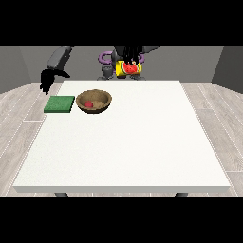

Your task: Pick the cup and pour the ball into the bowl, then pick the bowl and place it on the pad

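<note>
White table (123,147) bearing a green pad (60,104) at its far corner, view's left, and a wooden bowl (95,101) just beside it.

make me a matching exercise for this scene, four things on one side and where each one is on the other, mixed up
Things:
1. red ball
2. wooden bowl
3. green pad
4. yellow cup

Places:
A. held up at the table's far edge by the hand at the view's right
B. flat on the table, at the view's left
C. inside the bowl
D. on the table, just right of the pad

Pairs: 1-C, 2-D, 3-B, 4-A
</note>
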Robot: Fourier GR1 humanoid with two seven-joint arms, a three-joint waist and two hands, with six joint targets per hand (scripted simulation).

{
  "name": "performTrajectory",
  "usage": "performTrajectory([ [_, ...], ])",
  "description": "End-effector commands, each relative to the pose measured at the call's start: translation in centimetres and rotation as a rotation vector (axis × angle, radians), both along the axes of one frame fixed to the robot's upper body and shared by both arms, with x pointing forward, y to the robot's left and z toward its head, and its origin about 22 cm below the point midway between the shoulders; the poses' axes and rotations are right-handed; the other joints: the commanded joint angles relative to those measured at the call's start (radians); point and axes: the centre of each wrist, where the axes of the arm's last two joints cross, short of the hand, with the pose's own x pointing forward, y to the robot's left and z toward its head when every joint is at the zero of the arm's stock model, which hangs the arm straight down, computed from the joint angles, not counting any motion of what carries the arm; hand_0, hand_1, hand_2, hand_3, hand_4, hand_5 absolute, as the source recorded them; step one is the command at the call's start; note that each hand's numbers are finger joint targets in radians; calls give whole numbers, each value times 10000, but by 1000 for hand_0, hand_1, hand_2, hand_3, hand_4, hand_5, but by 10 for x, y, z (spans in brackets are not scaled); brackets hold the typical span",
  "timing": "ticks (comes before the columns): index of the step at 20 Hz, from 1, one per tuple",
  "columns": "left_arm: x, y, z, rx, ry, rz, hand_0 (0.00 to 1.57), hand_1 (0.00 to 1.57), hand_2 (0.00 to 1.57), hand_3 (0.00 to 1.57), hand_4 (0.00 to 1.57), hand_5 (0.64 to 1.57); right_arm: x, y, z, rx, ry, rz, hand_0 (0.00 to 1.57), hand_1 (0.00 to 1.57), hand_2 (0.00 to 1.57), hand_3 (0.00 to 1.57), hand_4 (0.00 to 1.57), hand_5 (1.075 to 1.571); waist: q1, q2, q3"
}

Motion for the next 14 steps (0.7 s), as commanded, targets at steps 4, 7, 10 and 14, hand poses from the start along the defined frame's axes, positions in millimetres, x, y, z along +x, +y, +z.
performTrajectory([
  [4, 9, 55, 0, -4826, 1488, -253, 859, 859, 1571, 1555, 925, 1555, 7, -13, 22, 67, -508, -720, 0, 0, 0, 0, 411, 1556, 889, 1068, -15],
  [7, 12, 65, 10, -7423, 2104, -751, 1244, 1244, 1571, 1243, 907, 1546, 16, -9, 32, 292, -940, -649, 0, 0, 0, 0, 225, 1565, 947, 1676, -39],
  [10, 18, 80, 22, -8575, 2523, -1621, 1081, 1081, 1089, 905, 821, 1549, 17, 5, 19, 542, -1096, -281, 0, 0, 0, 0, 305, 1569, 907, 2347, -8],
  [14, 24, 92, -2, -10709, 2862, -1957, 287, 287, 0, 0, 832, 1559, 52, 41, 47, 595, -1727, 599, 0, 0, 0, 0, 393, 1570, 104, 2915, -31],
])
